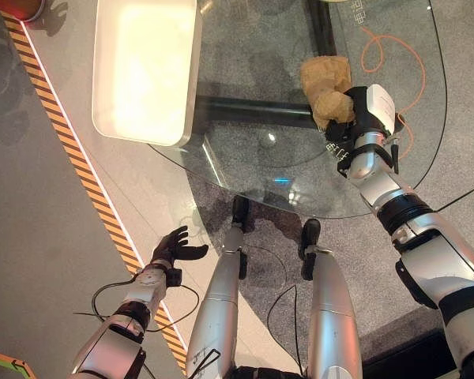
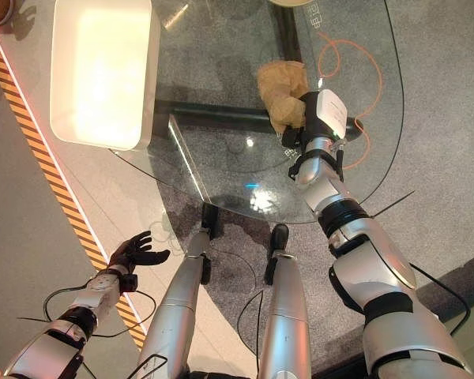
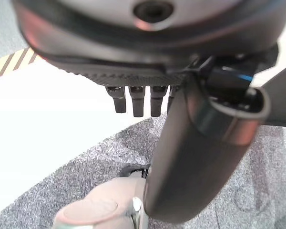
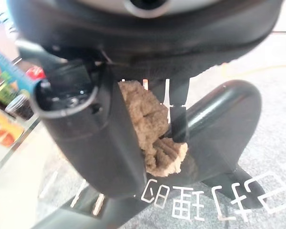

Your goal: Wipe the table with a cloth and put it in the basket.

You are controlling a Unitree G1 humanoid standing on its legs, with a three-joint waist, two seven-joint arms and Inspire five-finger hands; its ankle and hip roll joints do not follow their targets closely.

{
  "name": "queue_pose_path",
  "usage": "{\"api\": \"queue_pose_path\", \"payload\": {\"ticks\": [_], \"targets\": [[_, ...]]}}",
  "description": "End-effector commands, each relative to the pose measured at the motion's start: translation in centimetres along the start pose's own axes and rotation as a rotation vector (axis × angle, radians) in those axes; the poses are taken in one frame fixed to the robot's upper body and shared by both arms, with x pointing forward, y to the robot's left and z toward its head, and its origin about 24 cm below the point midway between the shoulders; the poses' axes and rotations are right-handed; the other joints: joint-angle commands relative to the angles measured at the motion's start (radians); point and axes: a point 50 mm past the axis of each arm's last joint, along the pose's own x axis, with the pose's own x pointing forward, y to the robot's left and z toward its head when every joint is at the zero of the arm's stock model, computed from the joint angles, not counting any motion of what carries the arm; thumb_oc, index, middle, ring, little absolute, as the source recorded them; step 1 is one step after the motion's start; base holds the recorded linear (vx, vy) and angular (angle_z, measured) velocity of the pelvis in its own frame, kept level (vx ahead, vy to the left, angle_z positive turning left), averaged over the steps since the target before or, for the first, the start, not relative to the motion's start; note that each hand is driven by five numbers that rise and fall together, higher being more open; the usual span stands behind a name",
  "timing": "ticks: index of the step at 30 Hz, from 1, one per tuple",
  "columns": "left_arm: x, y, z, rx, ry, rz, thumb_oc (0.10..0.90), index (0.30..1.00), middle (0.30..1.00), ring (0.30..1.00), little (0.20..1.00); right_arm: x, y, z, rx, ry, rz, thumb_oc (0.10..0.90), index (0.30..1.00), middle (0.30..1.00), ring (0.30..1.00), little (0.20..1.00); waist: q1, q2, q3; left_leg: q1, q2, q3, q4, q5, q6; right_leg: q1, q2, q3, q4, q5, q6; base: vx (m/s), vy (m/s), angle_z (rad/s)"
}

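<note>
Spanning the scene, the round glass table (image 1: pixel 245 158) carries a white basket (image 1: pixel 146 71) at its left edge — the drop-off spot. Right hand (image 1: pixel 349 117) clamps the tan cloth (image 1: pixel 325 85) against the glass for wiping; left hand (image 1: pixel 174 249) hangs low, fingers spread.

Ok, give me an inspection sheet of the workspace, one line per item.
Surface: round glass table, floor visible through it.
Job's things: tan cloth bunched on the glass; white basket at the table's left side.
Clutter: colourful packages and a jar in the background.
Hands: right hand curled round the cloth; left hand open, low beside the table.
Cables: orange cable on the glass.
Surroundings: grey carpet, striped floor tape.
</note>
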Motion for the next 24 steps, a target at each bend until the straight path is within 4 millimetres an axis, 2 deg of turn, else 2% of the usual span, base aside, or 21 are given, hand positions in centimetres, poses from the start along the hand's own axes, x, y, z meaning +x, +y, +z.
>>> {"api": "queue_pose_path", "payload": {"ticks": [1, 6, 14, 24], "targets": [[-0.1, 0.0, -0.7, 0.011, 0.019, 0.041, 0.800, 0.900, 0.900, 0.900, 0.900, -1.7, 3.1, 7.5, -0.051, -0.356, 0.181, 0.100, 0.300, 0.300, 0.300, 0.200, 0.023, 0.009, -0.020, 0.042, -0.107, 0.080, 0.135, -0.184, 0.089, 0.052, 0.042, -0.066, -0.227, 0.119, -0.021, 0.00, 0.000, 0.00], [-0.1, -0.1, -0.8, 0.010, 0.022, 0.042, 0.800, 0.900, 0.900, 0.900, 0.900, -3.9, 5.1, 9.8, -0.065, -0.495, 0.280, 0.100, 0.300, 0.300, 0.300, 0.200, 0.018, 0.009, -0.020, 0.046, -0.110, 0.080, 0.125, -0.175, 0.086, 0.052, 0.043, -0.063, -0.232, 0.123, -0.020, 0.00, 0.000, 0.00], [-0.1, -0.2, -0.8, 0.015, 0.019, 0.040, 0.800, 0.900, 0.900, 0.900, 0.900, -6.6, 6.4, 12.5, -0.066, -0.661, 0.382, 0.100, 0.300, 0.300, 0.300, 0.200, 0.015, -0.003, -0.020, 0.046, -0.110, 0.078, 0.123, -0.170, 0.083, 0.051, 0.045, -0.058, -0.236, 0.129, -0.016, 0.00, 0.000, 0.00], [0.0, 0.2, -0.5, 0.017, 0.024, 0.051, 0.800, 0.900, 0.900, 0.900, 0.900, -8.0, 7.6, 12.4, -0.101, -0.695, 0.454, 0.100, 0.300, 0.300, 0.300, 0.200, 0.010, -0.010, -0.020, 0.047, -0.111, 0.078, 0.122, -0.166, 0.083, 0.052, 0.042, -0.057, -0.240, 0.135, -0.014, 0.00, 0.000, 0.00]]}}
